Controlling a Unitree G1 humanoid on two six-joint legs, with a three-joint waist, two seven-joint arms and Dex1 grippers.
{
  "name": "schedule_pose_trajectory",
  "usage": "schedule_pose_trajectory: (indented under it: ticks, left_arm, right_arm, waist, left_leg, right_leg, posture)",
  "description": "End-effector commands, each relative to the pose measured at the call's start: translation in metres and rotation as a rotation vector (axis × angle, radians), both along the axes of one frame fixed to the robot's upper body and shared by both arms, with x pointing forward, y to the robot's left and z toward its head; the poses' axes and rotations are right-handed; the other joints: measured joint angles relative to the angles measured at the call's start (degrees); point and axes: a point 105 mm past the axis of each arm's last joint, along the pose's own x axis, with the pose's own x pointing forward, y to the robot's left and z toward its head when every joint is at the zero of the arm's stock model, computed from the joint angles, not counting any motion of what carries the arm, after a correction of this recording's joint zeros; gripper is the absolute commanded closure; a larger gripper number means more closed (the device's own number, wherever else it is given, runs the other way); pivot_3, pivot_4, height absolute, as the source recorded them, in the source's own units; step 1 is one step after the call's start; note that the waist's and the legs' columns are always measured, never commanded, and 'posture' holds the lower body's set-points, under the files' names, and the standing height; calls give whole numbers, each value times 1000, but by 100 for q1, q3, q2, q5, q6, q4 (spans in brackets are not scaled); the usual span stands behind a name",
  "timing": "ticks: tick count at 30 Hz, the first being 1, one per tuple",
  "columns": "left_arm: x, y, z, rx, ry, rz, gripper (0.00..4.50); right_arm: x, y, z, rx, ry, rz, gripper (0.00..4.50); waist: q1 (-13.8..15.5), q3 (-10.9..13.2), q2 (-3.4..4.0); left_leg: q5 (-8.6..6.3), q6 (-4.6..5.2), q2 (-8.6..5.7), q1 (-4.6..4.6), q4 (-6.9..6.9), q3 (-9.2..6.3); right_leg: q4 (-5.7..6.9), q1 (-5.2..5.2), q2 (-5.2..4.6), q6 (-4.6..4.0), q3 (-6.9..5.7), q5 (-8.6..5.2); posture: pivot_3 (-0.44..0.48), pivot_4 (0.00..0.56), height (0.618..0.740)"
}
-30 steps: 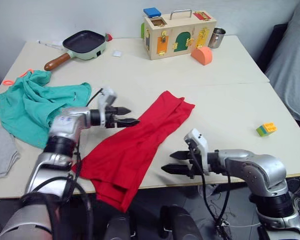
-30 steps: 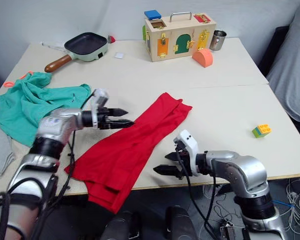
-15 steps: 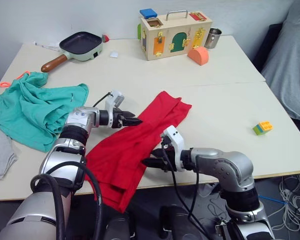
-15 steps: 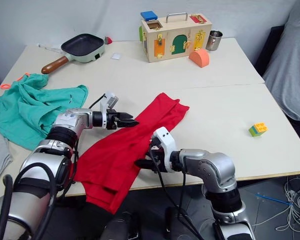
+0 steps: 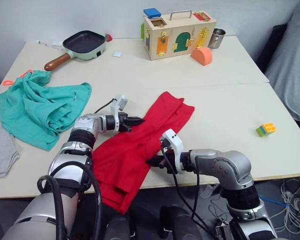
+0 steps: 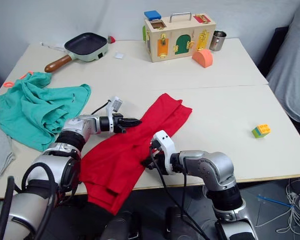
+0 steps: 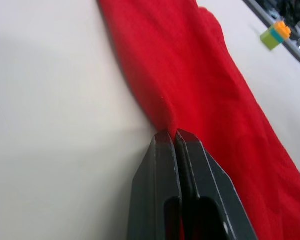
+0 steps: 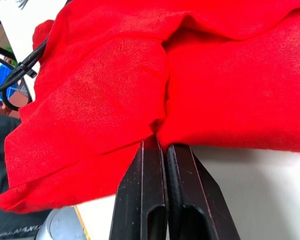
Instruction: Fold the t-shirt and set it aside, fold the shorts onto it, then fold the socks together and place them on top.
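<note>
Both arms have closed in on the t-shirt point(image 5: 140, 145) over the last second. A second ago the right end effector point(image 5: 155, 162) was just inside the near table point(image 5: 225, 115) edge, fingers spread and clear of the cloth; now it sits at the shirt's near-right edge with its fingers pinched together on a fold of red fabric, as the right wrist view shows. The left end effector point(image 5: 138, 120) has moved from beside the shirt's far-left edge onto it, and its fingers are likewise narrowed onto a small ridge of cloth.

The shirt lies as a long, bunched diagonal strip across the middle of the table, its lower end drooping over the near edge. With opposite edges now gripped, the robot looks ready to lift or spread the shirt, so the first fold seems only just starting.

The shorts point(image 5: 35, 107) lie crumpled at the table's left, well apart from the shirt, and the socks point(image 5: 0, 152) rest at the left edge near them; both look untouched, so those steps remain
</note>
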Motion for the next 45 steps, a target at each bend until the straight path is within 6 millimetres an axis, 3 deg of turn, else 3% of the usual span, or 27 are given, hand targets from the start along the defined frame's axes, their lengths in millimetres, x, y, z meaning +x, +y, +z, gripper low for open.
schedule_pose_trajectory:
  ticks: [1, 5, 8, 16, 23, 25, 27, 30, 33, 39, 42, 45]
  left_arm:
    - [-5, 0, 4, -82, -59, 33, 4463]
    - [-19, 10, -4, -100, -116, 135, 4463]
    - [-20, 21, 3, -129, -172, 286, 4463]
    - [-26, 45, 19, -149, -256, 626, 4463]
    - [-36, 38, 14, -172, -267, 603, 4463]
    - [-37, 46, 5, -120, -282, 593, 4463]
    - [-38, 59, -4, -53, -291, 590, 4500]
    - [-45, 70, -7, 119, -374, 479, 3862]
    - [-53, 88, 5, 225, -494, 371, 2969]
    - [-93, 106, 10, 567, -794, -131, 1019]
    - [-99, 104, 9, 620, -877, -278, 27]
    - [-106, 94, -1, 655, -931, -446, 27]
  right_arm:
    - [11, -21, 7, -40, -23, -10, 4500]
    - [29, -45, 19, -88, -64, -11, 4500]
    - [43, -62, 25, -141, -100, -6, 4500]
    - [77, -83, 32, -204, -176, -26, 4500]
    - [91, -71, 41, -94, -258, -16, 4500]
    - [93, -73, 41, -76, -248, -24, 4500]
    - [88, -76, 42, -77, -238, 4, 4070]
    - [80, -88, 51, -63, -265, 23, 3220]
    - [67, -114, 58, -80, -340, 75, 2197]
    - [54, -162, 56, -345, -826, 292, 22]
    - [40, -168, 48, -407, -1026, 480, 0]
    - [31, -161, 37, -425, -1150, 636, 0]
  waist:
    - [2, 0, 0]
    - [0, 0, 1]
    - [-3, 0, 1]
    - [14, 1, 0]
    - [23, 1, 0]
    - [11, 1, 0]
    - [9, 2, 1]
    - [9, 2, 2]
    - [14, 2, 2]
    - [12, 6, 9]
    - [8, 8, 12]
    - [-4, 9, 13]
  left_leg:
    - [-2, 3, -2, 0, 4, 0]
    - [-6, 11, -4, 0, 13, -1]
    - [-6, 11, -2, 6, 13, -1]
    - [-5, 9, -1, 6, 13, 1]
    - [-6, 10, -1, 6, 13, -1]
    - [-6, 10, 0, 7, 14, -1]
    - [-5, 9, 1, 6, 13, 0]
    - [-6, 7, 3, 6, 9, 0]
    - [-7, 6, 3, 6, 5, -2]
    - [-21, 2, -2, 8, -15, 7]
    - [-20, 2, -2, 21, -29, 18]
    - [-15, -1, 2, 25, -30, 21]
  right_leg:
    - [2, 0, -4, 1, 1, 1]
    - [5, 4, -12, 5, 3, 3]
    - [5, 9, -10, 5, 1, 3]
    - [3, 10, -9, 7, 1, 4]
    - [-6, 18, -9, 11, -4, 6]
    - [-7, 19, -6, 11, -6, 6]
    - [-6, 17, -5, 11, -6, 6]
    - [-8, 16, -2, 11, -5, 6]
    - [-16, 17, -4, 11, -6, 6]
    - [-43, 19, -8, 11, -12, 6]
    - [-50, 24, -7, 12, -9, 7]
    - [-46, 24, -1, 12, -8, 7]
  posture:
    - [0, 150, 740]
    - [0, 150, 740]
    - [0, 150, 740]
    - [0, 150, 740]
    - [0, 150, 740]
    - [0, 150, 740]
    - [0, 150, 740]
    - [0, 150, 740]
    - [0, 150, 740]
    - [0, 150, 740]
    - [0, 150, 740]
    - [0, 150, 740]
